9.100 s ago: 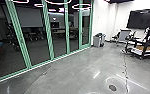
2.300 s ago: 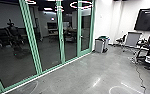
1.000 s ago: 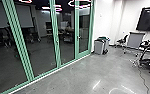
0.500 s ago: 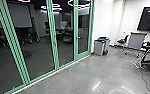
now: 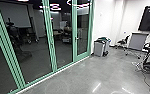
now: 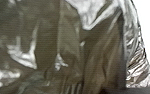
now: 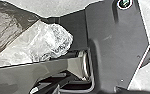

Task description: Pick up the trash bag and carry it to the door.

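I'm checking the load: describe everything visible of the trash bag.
The trash bag is dark olive-brown, looks like thin glossy plastic, and is creased, with bright reflections. In the right wrist view, crumpled clear plastic adjoins it, perhaps its own; behind that is the robot's dark plate. What holds or supports the bag is unclear.

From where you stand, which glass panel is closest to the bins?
The rightmost panel, ending at the white wall; the others stand farther from the bins.

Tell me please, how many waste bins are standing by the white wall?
2 that I can distinguish: the front grey bin and the rear bin just behind it, near the far end of the green-framed glass wall. Others may be hidden.
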